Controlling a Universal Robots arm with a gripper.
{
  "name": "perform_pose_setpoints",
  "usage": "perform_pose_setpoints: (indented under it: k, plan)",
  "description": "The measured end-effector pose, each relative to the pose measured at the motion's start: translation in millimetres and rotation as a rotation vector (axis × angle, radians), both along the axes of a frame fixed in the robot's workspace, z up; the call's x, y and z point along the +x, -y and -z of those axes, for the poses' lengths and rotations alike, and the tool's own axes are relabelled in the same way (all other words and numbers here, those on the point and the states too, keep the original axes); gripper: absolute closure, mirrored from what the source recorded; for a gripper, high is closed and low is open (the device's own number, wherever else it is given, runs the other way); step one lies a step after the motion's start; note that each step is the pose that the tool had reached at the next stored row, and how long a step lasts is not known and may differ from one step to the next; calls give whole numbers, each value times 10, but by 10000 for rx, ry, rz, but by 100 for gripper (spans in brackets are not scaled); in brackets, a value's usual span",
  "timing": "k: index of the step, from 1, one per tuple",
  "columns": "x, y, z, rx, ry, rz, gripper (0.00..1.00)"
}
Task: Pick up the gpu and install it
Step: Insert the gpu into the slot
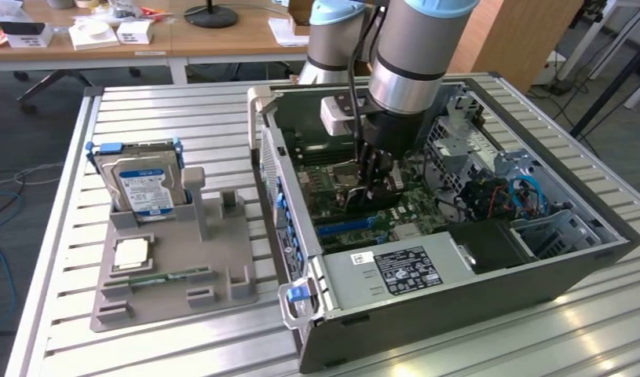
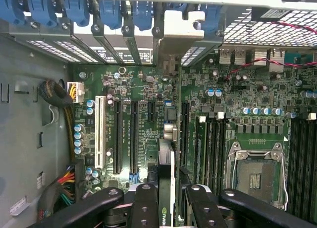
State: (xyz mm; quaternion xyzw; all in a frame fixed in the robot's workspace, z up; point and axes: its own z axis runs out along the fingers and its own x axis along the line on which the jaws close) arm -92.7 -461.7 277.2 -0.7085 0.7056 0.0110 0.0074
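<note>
One gripper (image 1: 378, 182), fingers closed on one gpu (image 2: 166, 163), inside one open computer case (image 1: 571, 271). The gpu is a thin dark card seen edge-on, with a small green logo near the fingers (image 2: 144, 205). It stands upright over one green motherboard (image 2: 148, 89), among the long black slots and beside one white slot (image 2: 100, 134); contact with a slot cannot be told. One empty processor socket (image 2: 257, 178) lies nearby. On the exterior view's left, one grey tray (image 1: 225, 259) holds one hard drive (image 1: 147, 188), one square chip (image 1: 131, 253) and one RAM stick (image 1: 168, 276).
</note>
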Motion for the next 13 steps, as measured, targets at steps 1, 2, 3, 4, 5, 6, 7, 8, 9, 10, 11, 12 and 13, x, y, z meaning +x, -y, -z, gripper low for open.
perform_pose_setpoints:
  k: [1,2,3,4,5,6,7,8,9,10,11,12,13]
  plan:
    - [0,0,0,0,0,-1,74]
    - [-3,0,0,1,0,-2,74]
    - [-8,0,0,1,0,-1,74]
    - [-13,0,0,0,0,-1,74]
    - [-18,0,0,1,0,-1,74]
    - [-23,0,0,1,0,0,74]
    - [-26,0,0,1,0,-1,74]
    - [-27,0,0,1,0,-2,74]
    - [-28,0,0,0,0,-3,74]
    - [-30,0,0,0,-1,-2,74]
    - [-33,0,0,0,0,0,74]
    - [-36,0,0,1,0,1,74]
    - [-38,0,0,1,0,-1,74]
